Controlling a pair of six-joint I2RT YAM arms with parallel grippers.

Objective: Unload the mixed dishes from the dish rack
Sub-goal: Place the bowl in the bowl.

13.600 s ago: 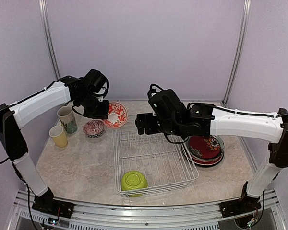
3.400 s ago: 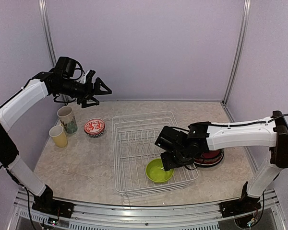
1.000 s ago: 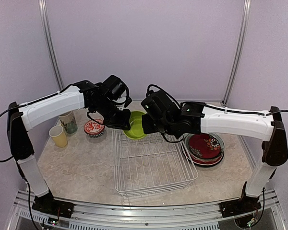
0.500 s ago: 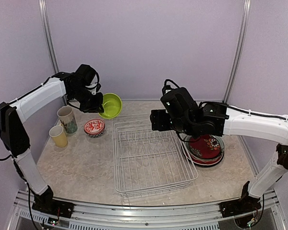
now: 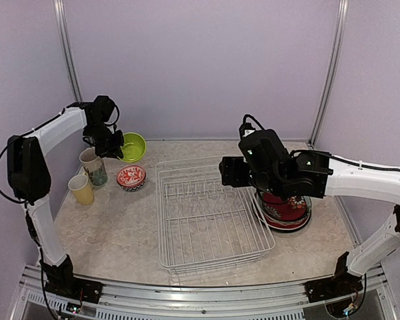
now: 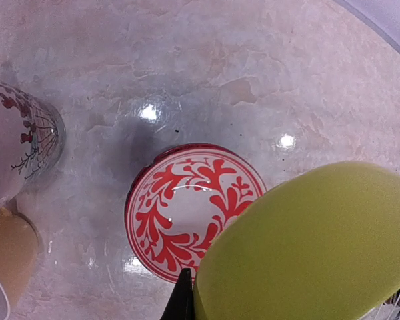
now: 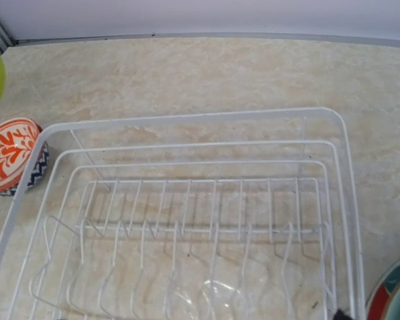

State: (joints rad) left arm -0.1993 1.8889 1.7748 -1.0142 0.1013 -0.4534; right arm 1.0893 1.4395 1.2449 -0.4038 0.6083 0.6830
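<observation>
The white wire dish rack (image 5: 210, 215) stands mid-table with nothing in it; the right wrist view looks down on its upright plate slots (image 7: 187, 227). My left gripper (image 5: 118, 148) is shut on the rim of the lime green bowl (image 5: 133, 146), held tilted above the table at the back left. In the left wrist view that bowl (image 6: 313, 247) fills the lower right, one dark fingertip (image 6: 183, 301) against its edge, over the red-white patterned bowl (image 6: 187, 213). My right gripper (image 5: 229, 172) hovers open over the rack's far right edge, holding nothing.
The red-white bowl (image 5: 131, 177), the cream-teal mug (image 5: 93, 165) and the yellow cup (image 5: 81, 189) stand left of the rack. A stack of plates with a red floral one on top (image 5: 287, 205) sits right of the rack, under the right arm.
The right gripper let go of the lime green bowl and drew back to the right. The left gripper, shut on the bowl, carried it leftward past the rack to the back left.
</observation>
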